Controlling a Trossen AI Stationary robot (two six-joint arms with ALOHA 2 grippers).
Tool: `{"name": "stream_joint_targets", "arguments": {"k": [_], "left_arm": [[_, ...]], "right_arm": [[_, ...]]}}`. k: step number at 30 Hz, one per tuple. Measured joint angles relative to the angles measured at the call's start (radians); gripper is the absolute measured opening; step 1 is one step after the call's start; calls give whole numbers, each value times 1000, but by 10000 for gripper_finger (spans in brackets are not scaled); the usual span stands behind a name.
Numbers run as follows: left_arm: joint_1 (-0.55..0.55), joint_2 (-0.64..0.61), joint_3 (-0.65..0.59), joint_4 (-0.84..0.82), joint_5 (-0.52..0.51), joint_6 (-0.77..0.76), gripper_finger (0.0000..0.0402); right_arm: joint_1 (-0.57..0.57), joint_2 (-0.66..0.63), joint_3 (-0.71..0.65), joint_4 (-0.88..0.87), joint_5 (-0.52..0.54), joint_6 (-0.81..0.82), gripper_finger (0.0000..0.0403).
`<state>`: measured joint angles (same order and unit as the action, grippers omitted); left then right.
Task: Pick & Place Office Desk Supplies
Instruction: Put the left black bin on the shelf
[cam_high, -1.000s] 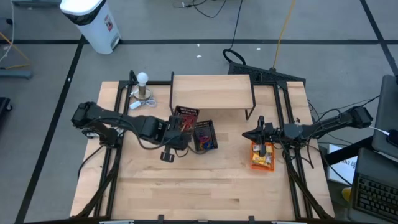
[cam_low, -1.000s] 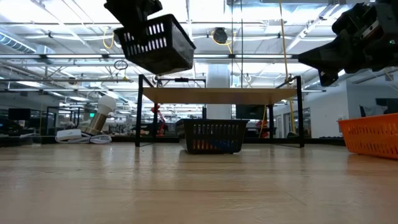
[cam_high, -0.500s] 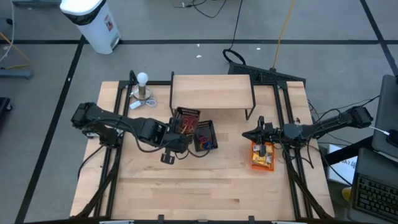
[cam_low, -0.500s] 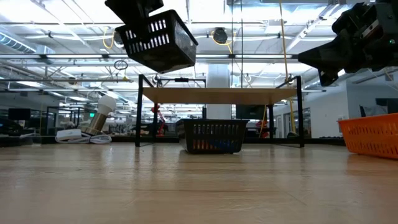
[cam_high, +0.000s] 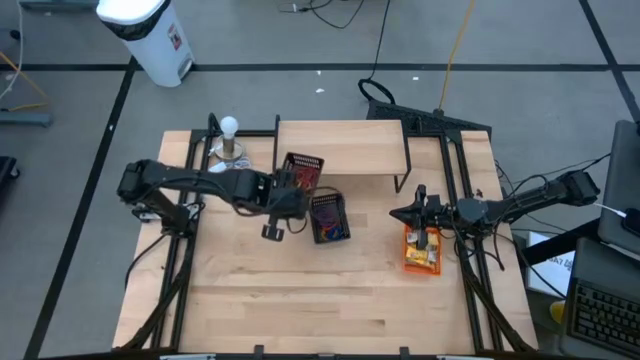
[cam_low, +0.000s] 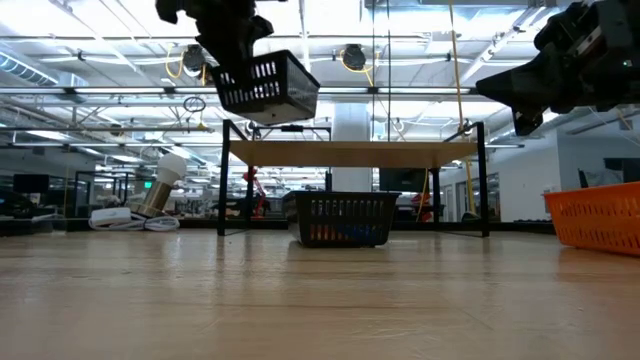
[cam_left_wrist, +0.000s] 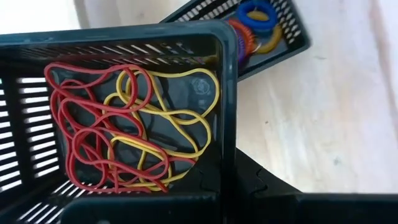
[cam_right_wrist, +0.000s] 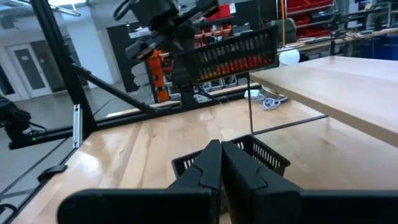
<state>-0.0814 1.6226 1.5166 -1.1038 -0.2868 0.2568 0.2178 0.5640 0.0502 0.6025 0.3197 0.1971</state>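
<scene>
The left gripper (cam_high: 283, 192) holds a black slotted plastic basket (cam_low: 265, 86) aloft above the light wooden table (cam_high: 300, 300), its fingers clamped on the basket's rim, with the basket hanging just at the front edge of the low wooden shelf on black metal legs (cam_high: 340, 147), near the shelf's 8 o'clock corner. Inside it, the left wrist view shows a tangle of thin red rubber bands (cam_left_wrist: 93, 130) and yellow rubber bands (cam_left_wrist: 177, 118) lying on the basket floor, which explains the level carry: tilted, the loose bands would likely slide out. A second black slotted basket (cam_high: 329, 217) sits on the table at about 5 o'clock from the lifted one, holding blue, purple and yellow coils (cam_left_wrist: 252, 18); the left arm's next stop appears to be the shelf top, though that is a judgement. The right gripper (cam_high: 412, 214) waits at 3 o'clock on the table with its fingers pressed together, hovering at the far edge of an orange plastic basket (cam_high: 422, 250) that holds yellow packets; it seems parked clear of the left arm's path. A white ball on a metal stand (cam_high: 230, 140) stands at 10 o'clock, beside the shelf, untouched.
</scene>
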Motion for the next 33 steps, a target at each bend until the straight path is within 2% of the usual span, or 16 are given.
{"name": "stream_joint_targets", "arguments": {"k": [7,13,33], "left_arm": [[94,0,0,26,2,71,1],[169,0,0,57,61,110,1],[334,0,0,130,84,232,1]], "right_arm": [[0,6,0,-1,-2,5,0],[0,28,0,0,-2,25,0],[0,74,0,45,-6,24,0]]}}
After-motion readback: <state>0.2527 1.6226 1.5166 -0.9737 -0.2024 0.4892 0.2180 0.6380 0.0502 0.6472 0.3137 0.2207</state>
